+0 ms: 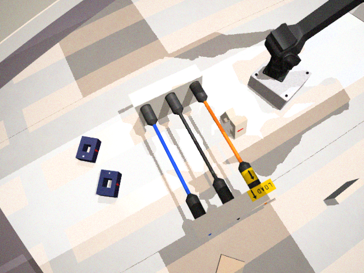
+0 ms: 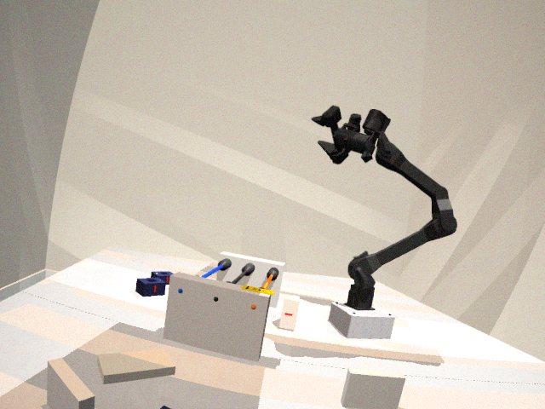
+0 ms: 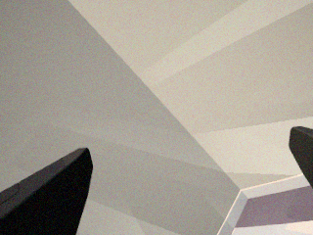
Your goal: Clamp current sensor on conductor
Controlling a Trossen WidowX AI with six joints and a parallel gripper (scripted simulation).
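Observation:
The cream split-core sensor point(image 1: 240, 124) point(image 2: 289, 306) stands on the table beside the orange conductor point(image 1: 222, 131) point(image 2: 267, 281), on the robot base's side, not around it. A small red arrow point(image 1: 240, 129) point(image 2: 288, 313) is on one face of the sensor; a dark notch shows on its conductor side. The yellow LOAD marker point(image 1: 261, 190) point(image 2: 257, 290) is at the near end of the orange conductor, with black arrows. My gripper point(image 2: 316, 130) point(image 3: 191, 139) is open and empty, high above the table and far from the sensor. It is out of view in the top view.
Blue point(image 1: 170, 158) and black point(image 1: 197, 142) conductors run parallel to the orange one between two upright panels point(image 1: 167, 85) point(image 2: 215, 321). Two dark blue closed blocks point(image 1: 81, 147) point(image 1: 101, 187) stand beyond the blue conductor. Loose blocks point(image 2: 374, 389) point(image 2: 132, 367) lie in front of the panels.

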